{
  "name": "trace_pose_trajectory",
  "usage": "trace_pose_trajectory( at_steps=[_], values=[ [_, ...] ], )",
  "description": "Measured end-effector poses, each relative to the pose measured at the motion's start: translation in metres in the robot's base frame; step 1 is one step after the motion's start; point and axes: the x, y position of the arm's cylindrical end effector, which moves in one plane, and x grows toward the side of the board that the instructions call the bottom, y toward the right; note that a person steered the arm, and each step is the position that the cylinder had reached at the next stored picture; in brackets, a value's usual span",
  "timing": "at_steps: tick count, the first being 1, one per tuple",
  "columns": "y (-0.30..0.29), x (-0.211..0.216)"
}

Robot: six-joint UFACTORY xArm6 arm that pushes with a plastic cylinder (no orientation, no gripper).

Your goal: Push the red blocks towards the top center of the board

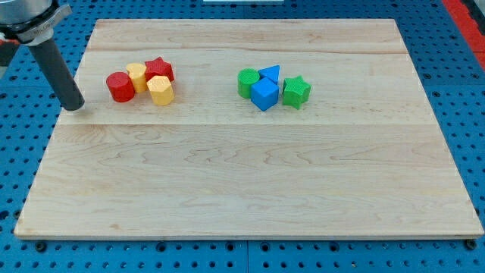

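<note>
Board (pixel 250 189), my tip (pixel 73 105) left of red cylinder (pixel 120 87)

1. Red blocks: two, a cylinder (pixel 120 87) and a star (pixel 160 70).
2. Yellow blocks: two, one (pixel 137 76) behind the other (pixel 161 89).
3. Green blocks: two, a cylinder (pixel 247 82) and a star (pixel 296 92).
4. Blue blocks: two, a cube (pixel 264 94) and a triangle (pixel 270 73).

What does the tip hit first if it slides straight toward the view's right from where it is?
Probably the red round block, the nearest one to the right of my tip. It sits slightly higher in the view, so the tip might only clip its lower edge or slip past.
</note>
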Motion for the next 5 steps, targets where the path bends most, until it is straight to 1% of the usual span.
trace_pose_trajectory(
  at_steps=[2, 4, 5],
  values=[
    [0.013, -0.024],
    [0.117, -0.027],
    [0.149, -0.041]
  ],
)
